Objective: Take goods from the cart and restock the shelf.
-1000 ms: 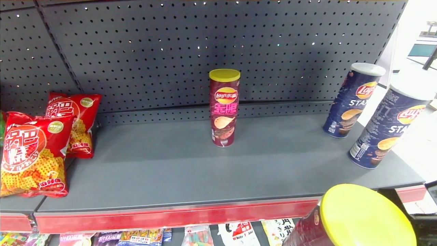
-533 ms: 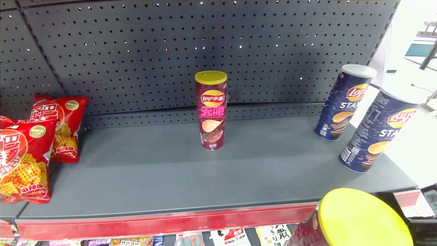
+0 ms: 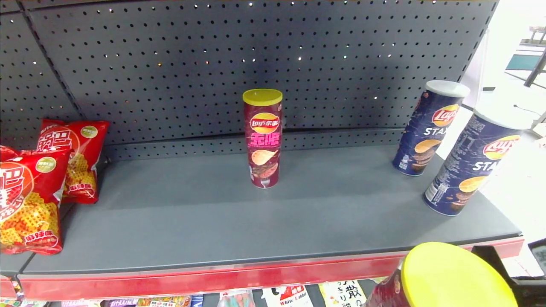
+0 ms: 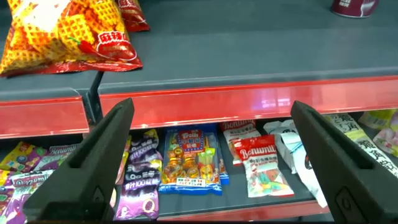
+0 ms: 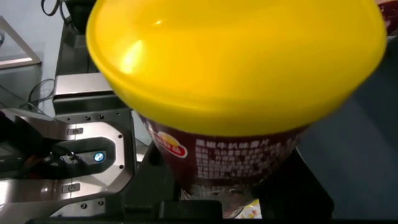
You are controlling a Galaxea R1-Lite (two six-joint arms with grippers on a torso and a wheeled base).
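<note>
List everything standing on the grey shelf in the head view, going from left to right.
Front red snack bag → back red snack bag → maroon chip can → rear blue chip can → nearer blue chip can.

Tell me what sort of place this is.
Most likely a shop aisle, real or mock: a pegboard-backed shelf with a red price rail, chip cans and snack bags faced out, sweet packets on the tier below.
</note>
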